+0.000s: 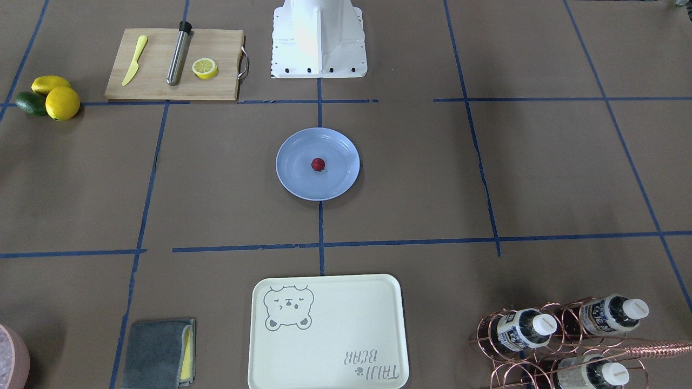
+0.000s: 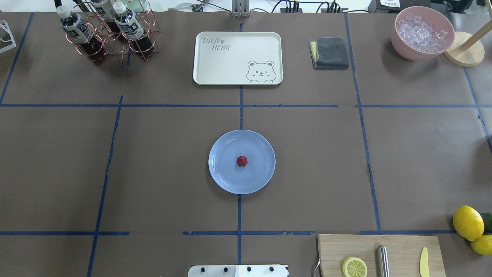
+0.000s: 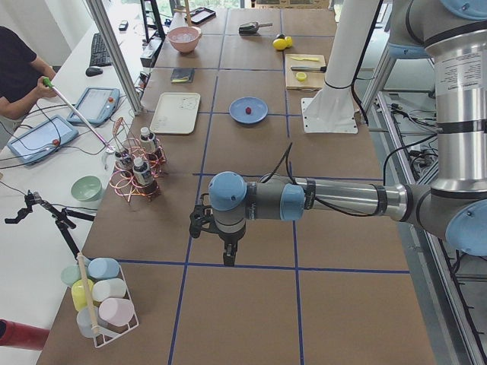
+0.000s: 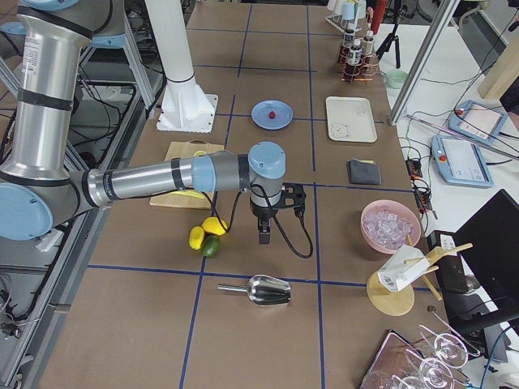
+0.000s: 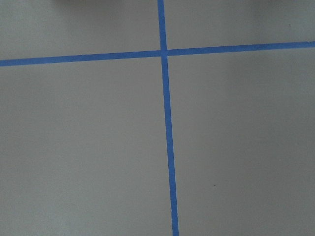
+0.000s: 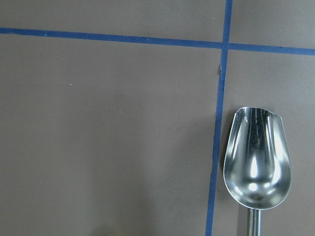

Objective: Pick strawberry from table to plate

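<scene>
Strawberry (image 2: 241, 161) was noted lying on the plate (image 2: 225, 182), close to its centre and resting on the glossy blue surface. None of it was seen on the brown paper of the table (image 2: 153, 173). The plate was recorded mid-table on the central blue tape line, between the robot's base on the near side and the bear tray (image 2: 230, 54) on the far side.

No arm was seen in the overhead or front-facing views. The left gripper (image 3: 227, 258) was found only in the left side view, pointed down over bare paper near a tape crossing at the table's left end, well apart from the plate. Its claw was open. Only paper and tape lines were shown by the left wrist camera.

The right gripper (image 4: 264, 237) was found only in the right side view, pointed down near the lemons (image 4: 207, 231) towards the right end. Its claw was likewise open. A metal scoop (image 6: 256, 162) on the paper was shown by the right wrist camera.

Judgement: the transfer was taken as done, with the berry settled on the plate and both grippers far from it. No placing step was judged outstanding.
</scene>
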You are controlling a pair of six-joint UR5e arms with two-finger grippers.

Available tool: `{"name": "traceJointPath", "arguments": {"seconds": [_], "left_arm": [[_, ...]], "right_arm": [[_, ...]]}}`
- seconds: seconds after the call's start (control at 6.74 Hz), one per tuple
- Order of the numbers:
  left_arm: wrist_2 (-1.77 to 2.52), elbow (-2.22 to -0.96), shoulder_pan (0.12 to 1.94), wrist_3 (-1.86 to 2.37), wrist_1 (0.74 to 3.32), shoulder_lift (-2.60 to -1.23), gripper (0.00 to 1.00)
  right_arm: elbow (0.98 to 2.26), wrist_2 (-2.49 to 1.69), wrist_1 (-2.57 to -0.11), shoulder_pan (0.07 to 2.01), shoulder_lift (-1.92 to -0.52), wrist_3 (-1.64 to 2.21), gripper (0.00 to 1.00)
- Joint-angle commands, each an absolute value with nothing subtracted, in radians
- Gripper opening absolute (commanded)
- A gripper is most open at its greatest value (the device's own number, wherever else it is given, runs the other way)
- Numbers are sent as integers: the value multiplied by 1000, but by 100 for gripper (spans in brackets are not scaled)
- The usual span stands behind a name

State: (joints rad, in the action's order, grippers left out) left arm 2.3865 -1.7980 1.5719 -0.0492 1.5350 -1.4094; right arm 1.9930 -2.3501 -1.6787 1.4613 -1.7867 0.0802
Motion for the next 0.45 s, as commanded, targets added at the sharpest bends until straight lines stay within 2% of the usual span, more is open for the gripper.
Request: {"name": "traceJointPath", "arguments": {"seconds": [0.0,0.3], "left_arm": [[2385,-1783,1571,-49,1545,-1423,100],[2352,-1777,1569,-52,1542,-1452,100]], "right_arm": [[1994,-2349,-1677,1460,-1784,75,100],[1993,-2349,-1677,1460,-1783,75,100]]}}
